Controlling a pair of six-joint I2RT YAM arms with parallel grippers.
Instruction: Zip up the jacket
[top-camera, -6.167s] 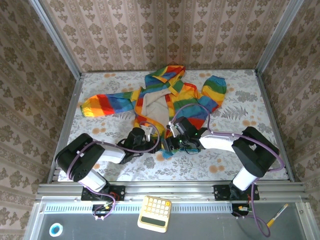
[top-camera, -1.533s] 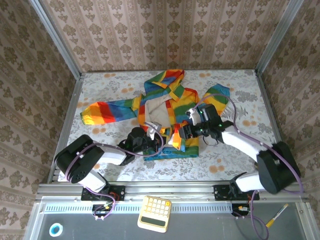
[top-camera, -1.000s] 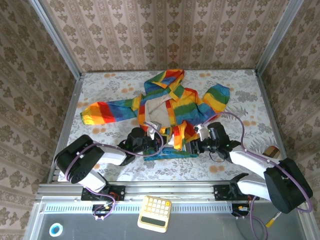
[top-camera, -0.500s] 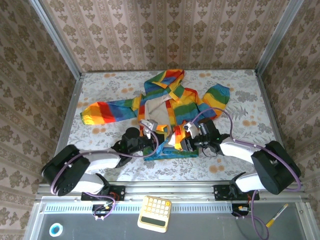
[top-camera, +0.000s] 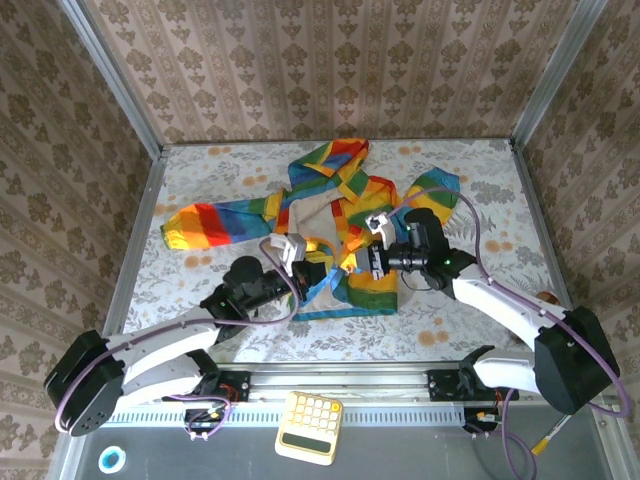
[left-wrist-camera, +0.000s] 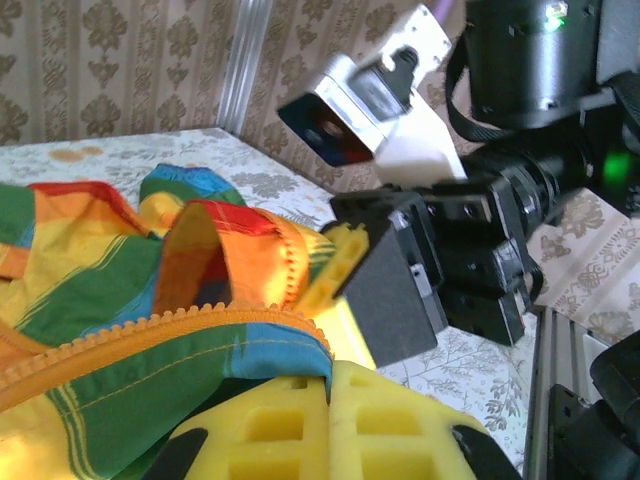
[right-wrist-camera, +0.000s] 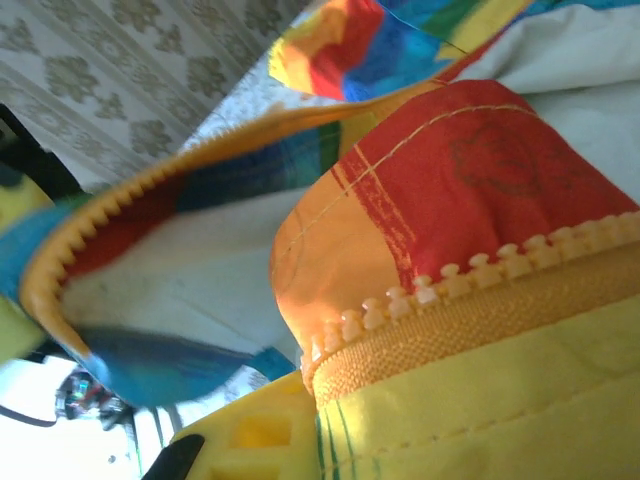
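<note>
Rainbow-striped thin cloth, beige inside: the jacket (top-camera: 340, 215). You have it lying front-up at the middle of the desk (top-camera: 200, 290). The hood points to 12 o'clock, one sleeve runs flat out to 9 o'clock, and the other is bunched at 2 o'clock. The front is open, with the lining showing between the two edges.

Orange zipper (left-wrist-camera: 150, 335): in your left wrist view the toothed tape runs along a green and blue hem and curves down into the yellow pads. In your right wrist view a second run of teeth (right-wrist-camera: 450, 290) crosses a red and yellow panel.

Left hand (top-camera: 318, 270): at 6 o'clock of the jacket, on the hem. Its yellow fingers (left-wrist-camera: 270, 430) are pressed together, pinching the jacket's zipper edge, which is lifted off the desk.

Right hand (top-camera: 352, 262): just beside the left one, at its 3 o'clock, reaching in from the right. Your left wrist view shows it (left-wrist-camera: 335, 270) close opposite, nipping the orange-red fold of the other front edge. In its own view the fabric feeds in beside one yellow finger (right-wrist-camera: 250, 440).

Yellow calculator (top-camera: 309, 427): on the near ledge at 6 o'clock, between the two arm bases, well apart from the jacket.
</note>
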